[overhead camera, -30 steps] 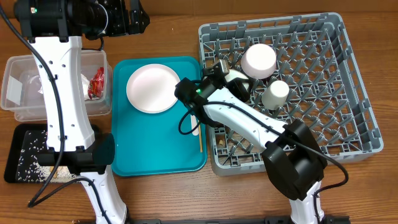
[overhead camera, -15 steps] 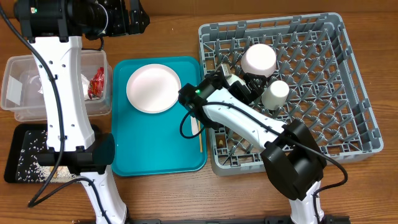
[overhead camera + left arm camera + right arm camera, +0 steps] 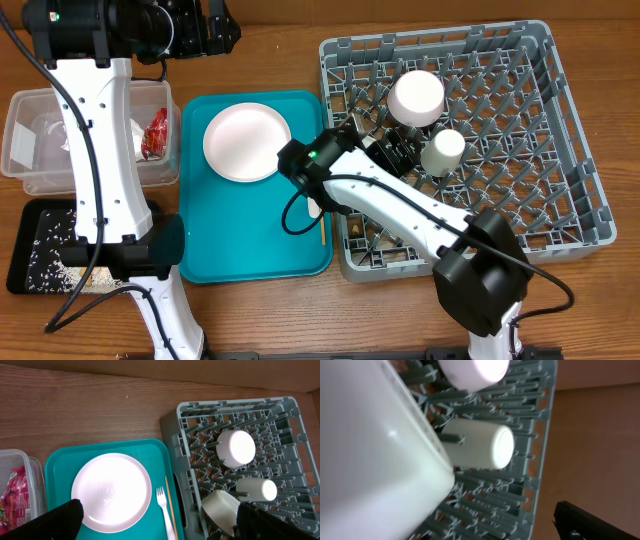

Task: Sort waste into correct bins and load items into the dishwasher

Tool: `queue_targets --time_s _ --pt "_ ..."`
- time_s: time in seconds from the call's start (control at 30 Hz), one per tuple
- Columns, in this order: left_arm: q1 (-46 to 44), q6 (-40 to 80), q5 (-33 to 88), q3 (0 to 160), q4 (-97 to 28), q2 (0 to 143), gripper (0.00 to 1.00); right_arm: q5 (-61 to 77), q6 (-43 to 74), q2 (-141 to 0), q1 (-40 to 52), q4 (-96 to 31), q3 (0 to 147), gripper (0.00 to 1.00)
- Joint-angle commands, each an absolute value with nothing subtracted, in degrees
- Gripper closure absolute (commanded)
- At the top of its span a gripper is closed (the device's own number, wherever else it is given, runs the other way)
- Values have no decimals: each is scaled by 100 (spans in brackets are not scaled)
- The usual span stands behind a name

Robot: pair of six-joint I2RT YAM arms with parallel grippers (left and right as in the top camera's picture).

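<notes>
Right gripper (image 3: 398,152) hangs wide open and empty over the grey dish rack (image 3: 570,130), a tilted white bowl (image 3: 370,450) close beside it. Past that lie a small cup (image 3: 442,152) upside down and an upturned bowl (image 3: 416,96). The teal tray (image 3: 250,250) holds a plate (image 3: 246,141), a fork (image 3: 164,510) and a wooden stick (image 3: 322,228). The clear tub (image 3: 30,110) holds a red wrapper (image 3: 156,133), and the black tray (image 3: 25,215) holds rice grains (image 3: 45,255). Left gripper (image 3: 222,32), also agape and empty, hovers by the far edge.

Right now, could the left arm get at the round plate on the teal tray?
Probably yes: the plate lies uncovered on the teal tray and the left gripper hangs open overhead, though the right arm passes close by its edge.
</notes>
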State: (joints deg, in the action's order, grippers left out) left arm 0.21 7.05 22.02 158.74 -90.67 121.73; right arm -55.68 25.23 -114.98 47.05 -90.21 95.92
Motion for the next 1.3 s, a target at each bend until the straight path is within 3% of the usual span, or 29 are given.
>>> queue_targets --time_s 0.0,0.33,0.8,1.13,1.27 --pt "36 681 2187 15948 -9061 12101 0 -4801 2552 -11168 4792 -9067 9771 0" --pt "36 683 2185 15948 -9061 12101 0 -3487 2530 -10864 4847 -9078 9915 0" --pt "36 683 2187 15948 -9061 12101 0 -2816 2860 -10822 4713 -8361 10433 0" --pt "36 681 2185 15948 -9061 12101 0 -2290 2757 -10381 3927 -7961 10433 0" --pt "36 683 2187 15948 -9061 12101 0 -1313 2139 -9959 3299 -7653 10433 0"
